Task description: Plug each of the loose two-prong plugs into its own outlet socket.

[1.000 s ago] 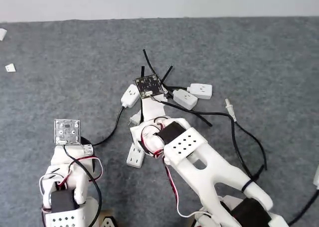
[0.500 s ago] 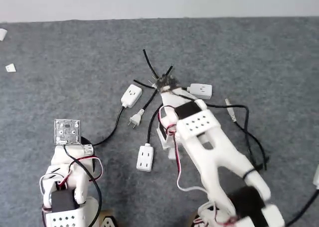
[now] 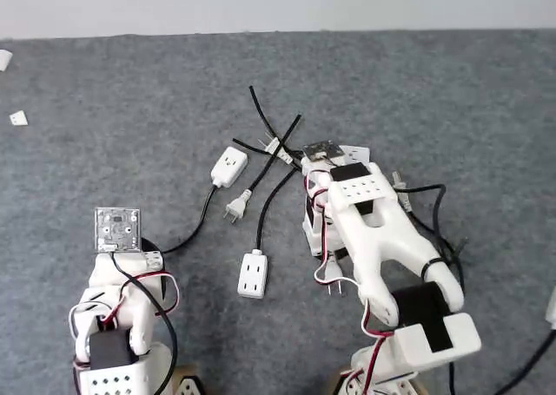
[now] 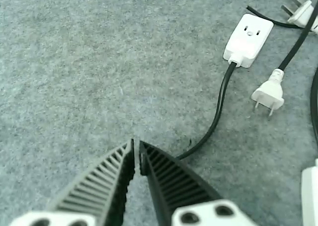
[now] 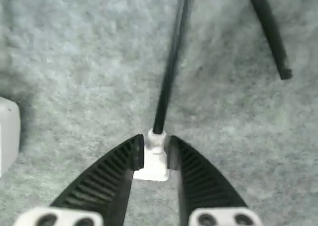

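Several sockets [image 3: 228, 166] [image 3: 253, 273] unplugged; left gripper [image 4: 136, 146] pressed together; right gripper [image 5: 155, 141] open around one plug [image 5: 155, 164].

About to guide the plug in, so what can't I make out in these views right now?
Plug prongs: right wrist view, hidden down between the right hand's fingers.
The same plug, high view: partly covered by the right arm.
White block: right wrist view, cut off by the edge, face unseen.
White piece: left wrist view, cut off by the edge.

No readable text, label, number or sign appears on anything in view.
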Controlling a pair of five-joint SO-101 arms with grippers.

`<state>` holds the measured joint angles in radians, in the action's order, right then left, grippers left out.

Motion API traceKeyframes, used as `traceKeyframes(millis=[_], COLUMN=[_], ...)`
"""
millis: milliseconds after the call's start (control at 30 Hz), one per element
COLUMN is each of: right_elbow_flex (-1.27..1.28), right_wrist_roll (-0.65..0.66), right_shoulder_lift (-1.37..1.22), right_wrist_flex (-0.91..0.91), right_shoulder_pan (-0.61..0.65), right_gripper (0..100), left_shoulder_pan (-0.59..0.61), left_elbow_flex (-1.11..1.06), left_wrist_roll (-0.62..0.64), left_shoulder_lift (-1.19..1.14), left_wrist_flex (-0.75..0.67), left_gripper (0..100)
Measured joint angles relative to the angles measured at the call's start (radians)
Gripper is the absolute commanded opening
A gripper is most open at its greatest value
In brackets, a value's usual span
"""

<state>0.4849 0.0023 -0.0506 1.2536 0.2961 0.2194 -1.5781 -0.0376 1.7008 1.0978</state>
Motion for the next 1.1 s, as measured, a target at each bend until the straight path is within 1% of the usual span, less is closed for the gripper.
traceKeyframes(millis=[433, 567, 833, 1033, 1100], right_elbow_flex=[-0.002, -0.002, 0.0, 0.054, 0.066], right_wrist_roll=[0.034, 0.035, 0.035, 0.035, 0.035], right_shoulder_lift=[0.0, 0.0, 0.0, 0.0, 0.0], right_wrist_flex=[0.0, 0.0, -0.061, -0.126, -0.138], right_shoulder_pan=[0.006, 0.038, 0.034, 0.037, 0.034], right_gripper=[9.4, 9.4, 9.3, 9.2, 7.5], left_shoulder_pan=[0.0, 0.0, 0.0, 0.0, 0.0], left_elbow_flex=[0.0, 0.0, 0.0, 0.0, 0.0], left_wrist_roll=[0.0, 0.0, -0.026, -0.026, -0.026], left_shoulder_lift=[0.0, 0.0, 0.0, 0.0, 0.0], left_wrist_flex=[0.0, 0.0, 0.0, 0.0, 0.0], left_gripper=[1, 1, 1, 1, 1])
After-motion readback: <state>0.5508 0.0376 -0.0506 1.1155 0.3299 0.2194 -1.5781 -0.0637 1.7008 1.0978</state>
